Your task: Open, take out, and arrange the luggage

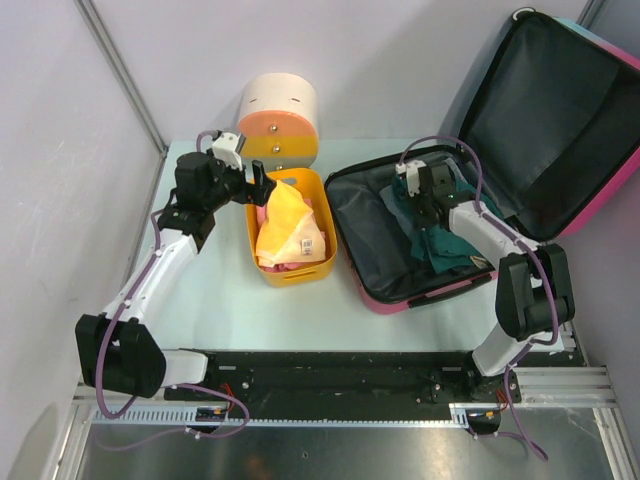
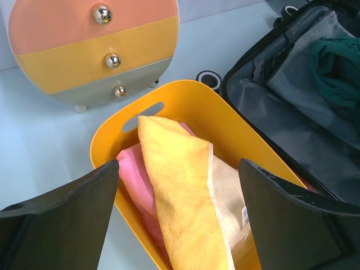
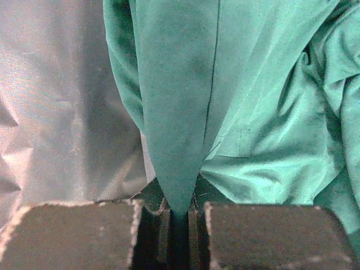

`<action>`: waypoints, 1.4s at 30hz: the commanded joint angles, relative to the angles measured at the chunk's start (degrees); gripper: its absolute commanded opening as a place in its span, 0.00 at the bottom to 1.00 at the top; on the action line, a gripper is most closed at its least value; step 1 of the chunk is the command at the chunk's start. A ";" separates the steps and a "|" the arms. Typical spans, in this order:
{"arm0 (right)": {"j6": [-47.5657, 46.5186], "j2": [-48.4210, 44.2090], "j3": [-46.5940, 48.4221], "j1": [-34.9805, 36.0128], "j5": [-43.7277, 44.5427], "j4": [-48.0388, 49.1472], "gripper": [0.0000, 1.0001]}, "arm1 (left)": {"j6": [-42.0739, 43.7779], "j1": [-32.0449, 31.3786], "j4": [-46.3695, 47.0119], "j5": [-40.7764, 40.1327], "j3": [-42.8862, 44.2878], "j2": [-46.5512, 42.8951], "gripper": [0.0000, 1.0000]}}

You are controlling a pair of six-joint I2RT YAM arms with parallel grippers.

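The luggage (image 1: 560, 110) lies open at the right of the table, its lid leaning back and its black lining showing. Inside it are a green garment (image 1: 440, 245) and a grey one (image 1: 372, 215). My right gripper (image 1: 422, 205) is down in the case, shut on a pinched fold of the green garment (image 3: 180, 140), which rises in a peak from between the jaws. The grey garment (image 3: 62, 101) lies to its left. My left gripper (image 2: 179, 191) hangs open over the far end of the yellow basket (image 1: 290, 240), holding nothing.
The yellow basket (image 2: 185, 104) holds a yellow towel (image 2: 180, 185), a pink cloth (image 2: 138, 174) and a cream cloth. Behind it stands a round drawer box (image 1: 278, 120) with shiny knobs. Grey walls close in on the left and at the back.
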 commanded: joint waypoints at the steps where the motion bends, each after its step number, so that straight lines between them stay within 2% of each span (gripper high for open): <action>1: 0.91 -3.83 1.69 -2.50 -8.30 0.06 0.00 | 1.56 0.22 0.80 1.58 1.09 -0.04 0.91; 3: 1.09 -4.71 2.74 -3.30 -10.52 -0.12 0.00 | 1.56 0.22 0.80 1.67 1.35 0.14 0.91; 8: 5.99 -7.26 8.45 -6.20 -23.16 1.81 0.00 | 1.56 0.31 0.53 2.02 1.35 -0.21 0.91; 13: 11.37 -8.05 13.11 -4.19 -28.18 5.94 0.00 | -0.02 0.84 0.09 2.02 1.00 -1.44 0.94; 15: 13.20 -7.44 15.66 -2.35 -28.89 6.99 0.00 | -0.63 1.36 -0.43 1.41 0.65 -1.70 1.00; 23: 17.87 -2.08 24.54 6.53 -26.70 7.97 0.00 | -7.04 6.81 -2.54 2.90 -1.54 -2.41 1.00; 29: 21.64 2.84 27.27 14.69 -25.20 8.32 0.00 | -7.92 11.11 -3.42 2.28 -3.92 -3.55 1.00; 35: 24.82 9.52 33.67 21.56 -26.43 10.43 0.00 | -8.54 12.70 -3.60 2.37 -5.50 -4.61 1.00; 42: 29.46 16.90 42.37 26.31 -28.10 11.75 0.00 | -8.54 13.93 -3.86 2.20 -6.73 -6.10 1.00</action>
